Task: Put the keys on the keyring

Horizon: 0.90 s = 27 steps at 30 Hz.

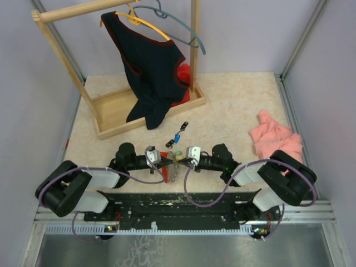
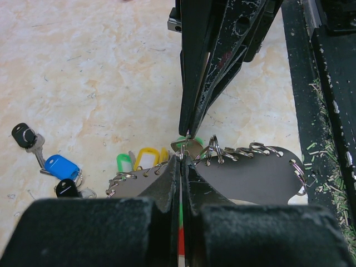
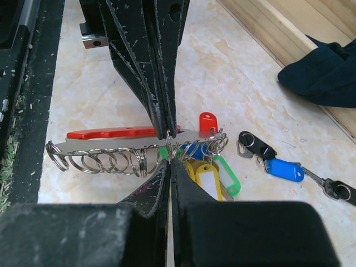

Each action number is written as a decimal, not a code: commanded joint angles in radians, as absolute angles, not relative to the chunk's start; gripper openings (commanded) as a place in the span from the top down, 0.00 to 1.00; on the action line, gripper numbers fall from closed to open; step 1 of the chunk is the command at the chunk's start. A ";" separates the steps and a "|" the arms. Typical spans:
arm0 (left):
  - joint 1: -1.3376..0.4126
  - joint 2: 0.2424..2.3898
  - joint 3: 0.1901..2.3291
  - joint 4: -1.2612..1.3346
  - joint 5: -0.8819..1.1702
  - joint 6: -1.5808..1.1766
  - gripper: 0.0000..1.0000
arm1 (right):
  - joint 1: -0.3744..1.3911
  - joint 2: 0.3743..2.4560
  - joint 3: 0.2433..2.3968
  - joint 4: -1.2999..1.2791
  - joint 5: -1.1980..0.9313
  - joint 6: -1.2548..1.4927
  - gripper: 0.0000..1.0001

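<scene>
Grey walls close round a beige marbled bench (image 1: 233,105). Well beyond both hands stands a wooden clothes rack (image 1: 83,10) with a dark garment (image 1: 153,61) hung on it. The rack's tray base (image 1: 114,111) holds the garment's hem and a red cloth (image 1: 182,75). A pink cloth (image 1: 275,139) lies outward of the right arm.

The left hand (image 2: 181,167) and right hand (image 3: 169,164) meet tip to tip at the middle of the bench, each pinched down to a sliver. The left one grips the keyring (image 3: 111,133) by its edge. The right one nips what looks like a single split ring (image 3: 168,149) on it, though the crowded tips make that hard to confirm.

As a carrier the keyring is part filled. A red-tagged key (image 3: 207,121), a yellow-tagged key (image 3: 207,179) and a green-tagged key (image 3: 229,177) hang bunched beside the tips, while most of the wire loops along its bar hang bare.

I judge the task partly done. A blue-tagged key (image 3: 283,169) and two black-headed keys (image 3: 253,146) lie loose on the bench just beyond the hands, apart from the keyring, and are yet to go on.
</scene>
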<state>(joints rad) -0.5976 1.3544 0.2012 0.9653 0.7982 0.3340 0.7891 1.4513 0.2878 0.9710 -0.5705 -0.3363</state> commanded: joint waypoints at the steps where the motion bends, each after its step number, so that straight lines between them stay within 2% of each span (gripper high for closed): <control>1: -0.592 1.359 0.209 1.012 0.826 0.331 0.99 | 0.786 1.460 0.306 1.018 -0.581 -0.325 1.00; 27: -0.592 1.361 0.210 1.015 0.842 0.328 0.99 | 0.786 1.477 0.315 1.050 -0.567 -0.299 1.00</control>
